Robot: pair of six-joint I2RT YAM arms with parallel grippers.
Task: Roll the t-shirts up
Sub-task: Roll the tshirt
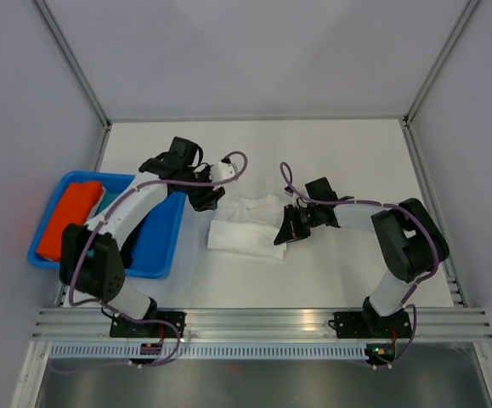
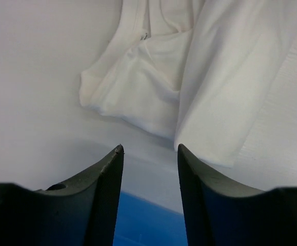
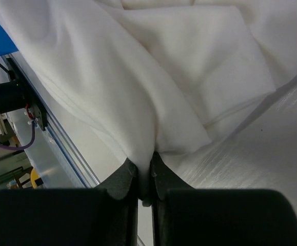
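Note:
A plain white t-shirt (image 1: 244,225) lies crumpled and partly folded in the middle of the table; no print shows. My right gripper (image 1: 281,234) is at its right edge, shut on a pinch of the white fabric (image 3: 138,102), which drapes away from the jaws. My left gripper (image 1: 210,201) is open and empty just left of the shirt's upper left corner. In the left wrist view the shirt (image 2: 189,77) lies just beyond the open fingertips (image 2: 116,154).
A blue bin (image 1: 159,238) stands at the left of the table, holding an orange folded cloth (image 1: 69,217). The left arm reaches over the bin's right side. Metal rails run along the near table edge (image 1: 254,319).

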